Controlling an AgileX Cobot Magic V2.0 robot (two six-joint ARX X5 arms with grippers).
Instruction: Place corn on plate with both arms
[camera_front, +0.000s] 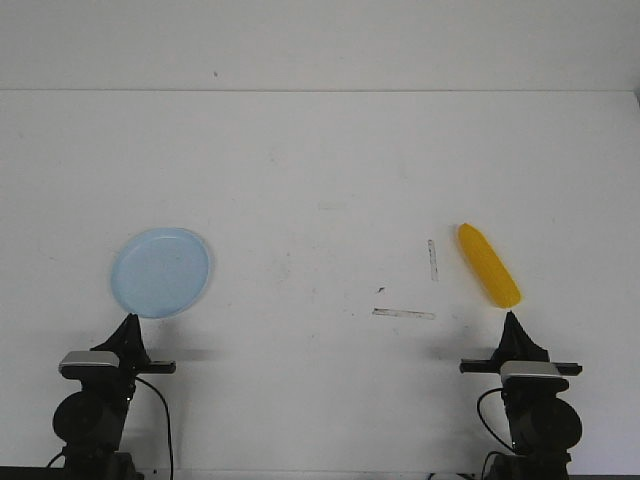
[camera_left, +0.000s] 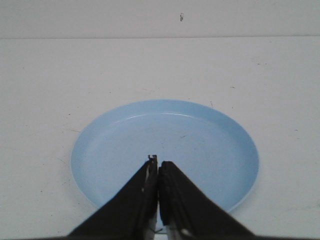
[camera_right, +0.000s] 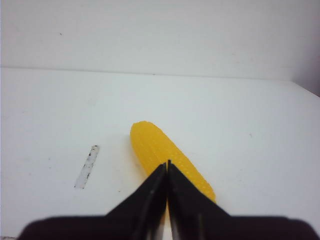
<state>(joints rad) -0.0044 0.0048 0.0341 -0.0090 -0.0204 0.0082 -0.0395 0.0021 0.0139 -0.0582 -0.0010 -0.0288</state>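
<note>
White counter (camera_front: 320, 180) all across, matte, lightly scuffed.

Far left: pale light-blue plate (camera_front: 161, 271), round and shallow, with nothing on it, flat on the counter. Just below it, toward the robot, left gripper (camera_front: 130, 318), black and pointed, tip near the plate's closest rim. From the left wrist view, same plate (camera_left: 200, 145) filling the middle, slightly raised rim, faint scratches inside; left gripper (camera_left: 158, 162) with both fingers pressed together into one narrow point, nothing between them, tip over the plate's near edge (whether touching or hovering, cannot tell). Silver-grey camera block (camera_front: 88, 361) behind the left gripper, black cable (camera_front: 162, 420) looping down beside it.

Middle right: two pale strips of worn tape (camera_front: 403, 313), one lying crosswise, one running away from the robot, both flat on the counter.

Far right: bright yellow corn (camera_front: 488, 264), lying diagonally, far end angled left, well apart from the plate. Right gripper (camera_front: 511, 317) just below the corn's near end. From the right wrist view, corn (camera_right: 155, 142) with rows of kernels visible, near part hidden behind right gripper (camera_right: 167, 164); fingers closed tight, tip to tip, holding nothing. One tape strip (camera_right: 87, 166) beside the corn.
</note>
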